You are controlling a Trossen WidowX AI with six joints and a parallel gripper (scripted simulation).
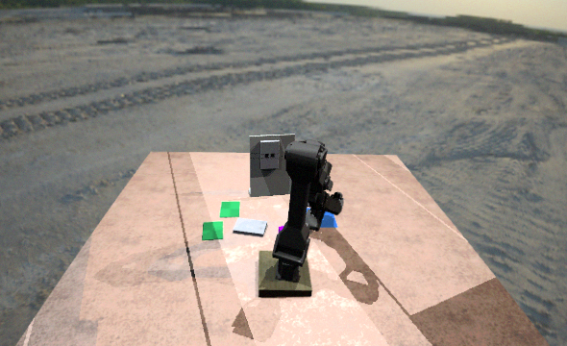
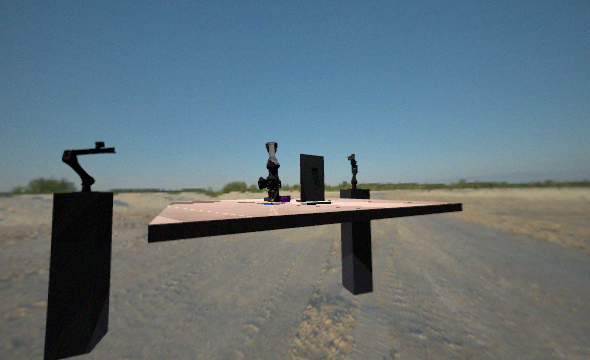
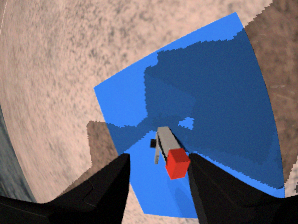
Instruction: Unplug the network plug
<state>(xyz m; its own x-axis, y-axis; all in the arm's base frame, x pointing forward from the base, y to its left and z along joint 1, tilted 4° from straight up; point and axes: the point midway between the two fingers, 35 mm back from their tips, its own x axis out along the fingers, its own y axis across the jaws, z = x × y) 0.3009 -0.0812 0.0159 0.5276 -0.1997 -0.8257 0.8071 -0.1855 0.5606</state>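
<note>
The plug (image 3: pixel 167 139) (image 2: pixel 270 203) shows in the wrist view as a grey body with a red end, over the blue marked square (image 3: pixel 215 90) (image 1: pixel 330 221). My gripper (image 3: pixel 158 160) is open. Its fingers stand on either side of the plug's red end, with a gap at the left finger; the red end is close to the right finger, and whether they touch is unclear. The plug is slanted; whether it lies flat on the square cannot be told. The grey box with the socket (image 1: pixel 269 164) on the upright panel (image 1: pixel 271 184) (image 2: pixel 311 194) holds no plug.
Two green squares (image 1: pixel 230 210) (image 1: pixel 212 231) and a pale flat plate (image 1: pixel 250 227) lie left of the arm. A magenta block (image 1: pixel 281 229) (image 2: pixel 285 199) is beside the arm, mostly hidden in the top view. The panel stands behind the arm. Other arms stand on dark pedestals (image 2: pixel 77 260) (image 2: pixel 356 255).
</note>
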